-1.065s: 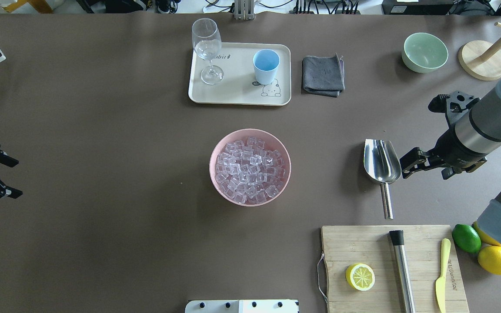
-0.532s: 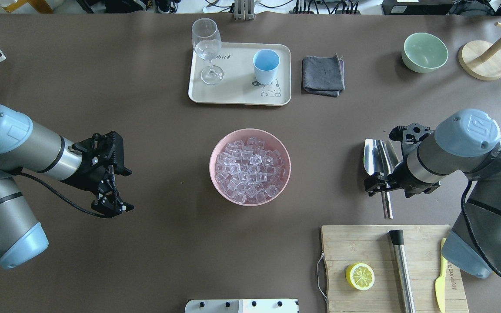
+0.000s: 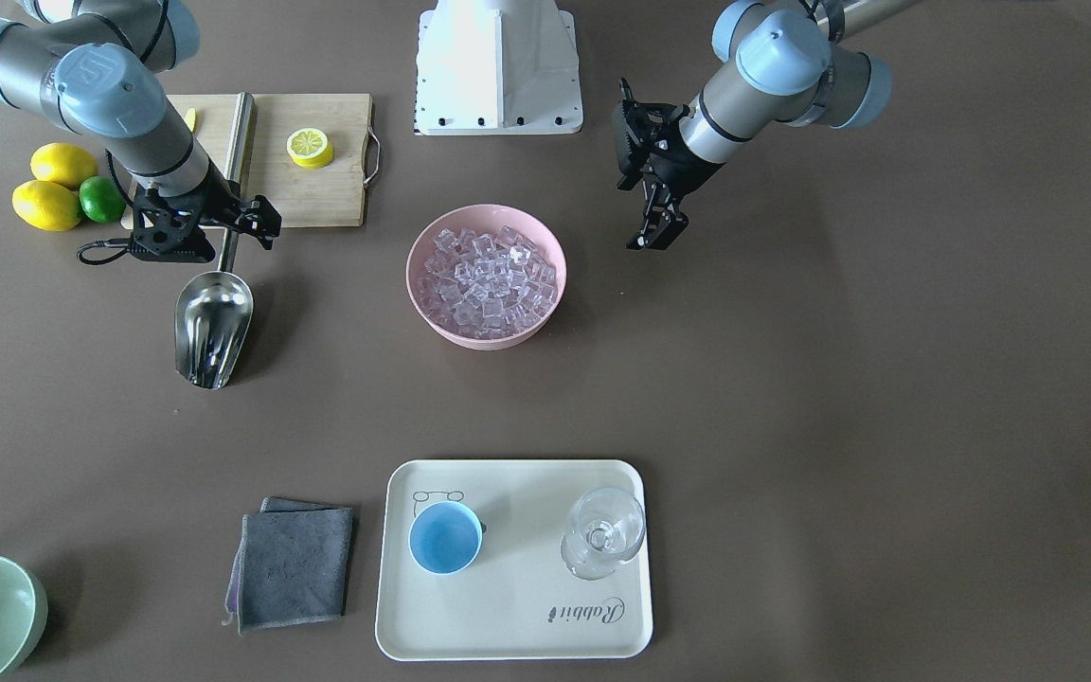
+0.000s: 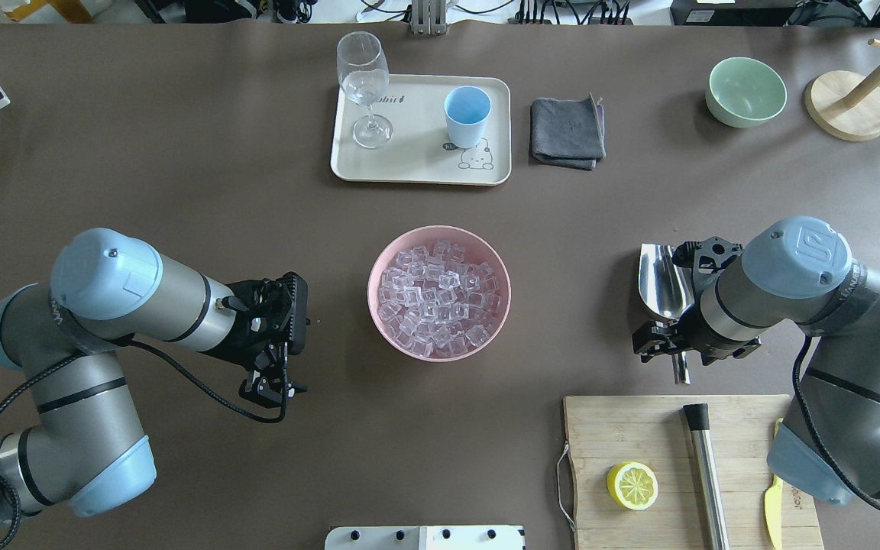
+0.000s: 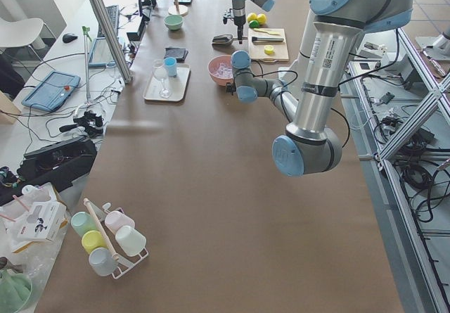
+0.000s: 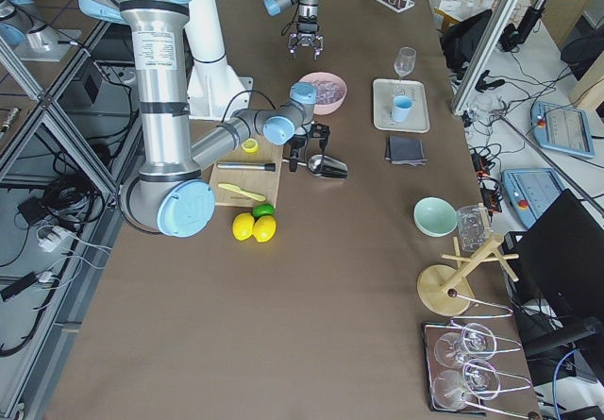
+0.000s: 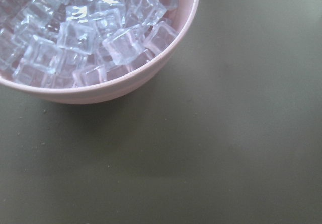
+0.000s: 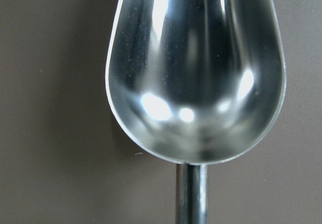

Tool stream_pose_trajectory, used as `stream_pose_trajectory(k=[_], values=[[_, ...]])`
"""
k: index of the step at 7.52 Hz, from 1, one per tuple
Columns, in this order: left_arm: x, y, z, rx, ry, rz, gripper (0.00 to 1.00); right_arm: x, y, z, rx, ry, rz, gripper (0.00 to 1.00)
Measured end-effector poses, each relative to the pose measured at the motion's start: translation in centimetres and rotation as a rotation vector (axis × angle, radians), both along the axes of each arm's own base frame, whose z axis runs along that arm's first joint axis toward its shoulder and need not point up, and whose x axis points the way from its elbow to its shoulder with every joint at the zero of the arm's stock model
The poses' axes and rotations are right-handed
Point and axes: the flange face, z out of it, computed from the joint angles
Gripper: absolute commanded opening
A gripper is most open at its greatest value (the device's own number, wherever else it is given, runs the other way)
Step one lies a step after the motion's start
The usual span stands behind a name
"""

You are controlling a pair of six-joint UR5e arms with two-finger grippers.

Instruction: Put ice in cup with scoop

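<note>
In the overhead view the matte brown counter (image 4: 180, 191) carries a round pink bowl (image 4: 370, 294) at centre, a cream rectangular tray (image 4: 417, 156) above it, a folded grey cloth (image 4: 567, 131) just right of the tray, a pale-green bowl (image 4: 716, 107) upper right, a shiny steel scoop (image 4: 655, 283) mid-right, a bamboo cutting board (image 4: 608, 428) lower right.

The ice (image 4: 438, 298) lay in a bowl (image 4: 373, 294) at the middle of the surface (image 4: 180, 191). Beyond it, a tray (image 4: 421, 164) carried a wine glass (image 4: 363, 84) on its left and the cup (image 4: 467, 114) on its right, a cloth (image 4: 567, 131) just right of the tray. The scoop (image 4: 658, 283) lay right of the bowl, handle toward a cutting board (image 4: 638, 428) nearer the robot. The right hand (image 4: 681, 345) hung over that handle, the left hand (image 4: 272, 391) left of the bowl.
</note>
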Motion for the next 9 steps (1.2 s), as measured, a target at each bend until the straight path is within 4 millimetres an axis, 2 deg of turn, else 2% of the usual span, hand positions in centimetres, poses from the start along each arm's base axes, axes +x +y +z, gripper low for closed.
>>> stream_pose_trajectory(k=[3, 5, 6, 7, 8, 9], values=[[2.6, 2.1, -1.7, 0.053, 0.015, 0.000, 0.98, 0.2, 0.2, 0.3, -0.022, 0.008, 0.017, 0.79], [4.2, 2.5, -2.5, 0.085, 0.023, -0.030, 0.98, 0.2, 0.2, 0.5, -0.050, 0.013, 0.043, 0.79], [4.7, 2.2, -2.3, 0.095, 0.030, -0.044, 0.98, 0.2, 0.2, 0.5, -0.060, 0.015, 0.052, 0.71], [5.3, 1.7, -2.3, 0.106, 0.038, -0.062, 0.98, 0.2, 0.2, 0.5, -0.065, 0.016, 0.057, 0.43], [5.5, 0.8, -2.4, 0.116, 0.040, -0.089, 0.98, 0.2, 0.3, 0.5, -0.068, 0.015, 0.059, 0.08], [5.6, -0.5, -2.5, 0.121, 0.038, -0.115, 0.98, 0.3, 0.3, 0.5, -0.069, 0.013, 0.058, 0.00]])
